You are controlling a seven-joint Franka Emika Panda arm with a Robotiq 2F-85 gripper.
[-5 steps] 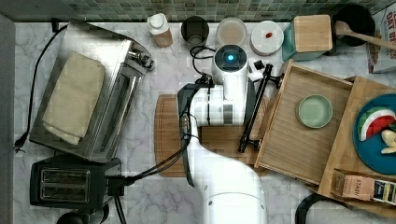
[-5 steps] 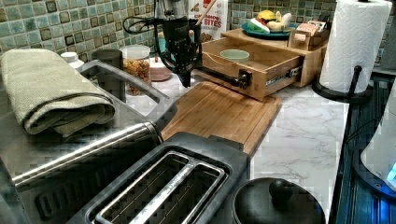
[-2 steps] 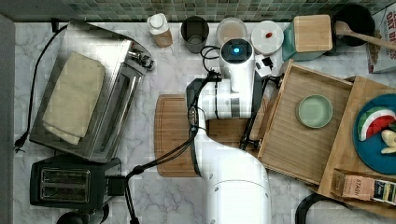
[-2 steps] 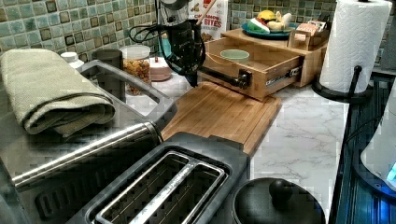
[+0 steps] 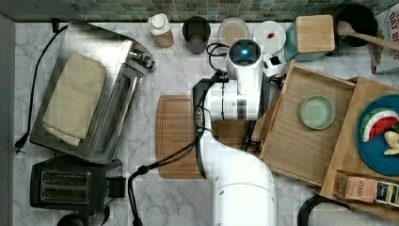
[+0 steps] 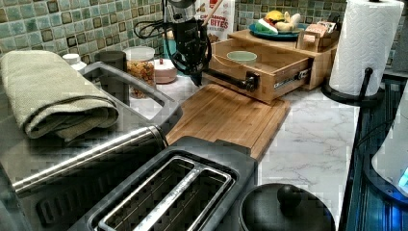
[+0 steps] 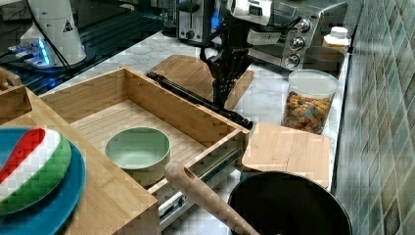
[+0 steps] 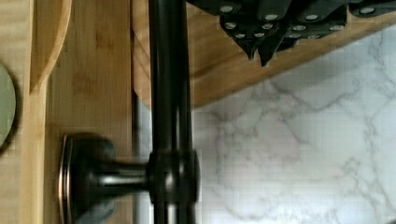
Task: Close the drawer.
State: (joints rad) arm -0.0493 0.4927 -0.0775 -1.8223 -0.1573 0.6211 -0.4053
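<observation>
drawer (image 7: 147, 115) open, centre of right view | rigid bamboo on slides, holds green bowl (image 7: 138, 149) | push black bar handle (image 7: 195, 100) | gripper (image 7: 221, 90) beside it, fingers together, empty

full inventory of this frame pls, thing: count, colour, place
drawer: 1, light wood, pulled open, top view's right
handle: 1, black, drawer front
bowl: 1, pale green, in drawer
cutting board: 1, brown, before drawer
plate: 1, blue, on wooden top
toaster oven: 1, silver, top view's left
towel: 1, beige, on oven
toaster: 1, black
paper towel roll: 1, white
cereal jar: 1, clear
tool: 1, black, at handle, shut
</observation>
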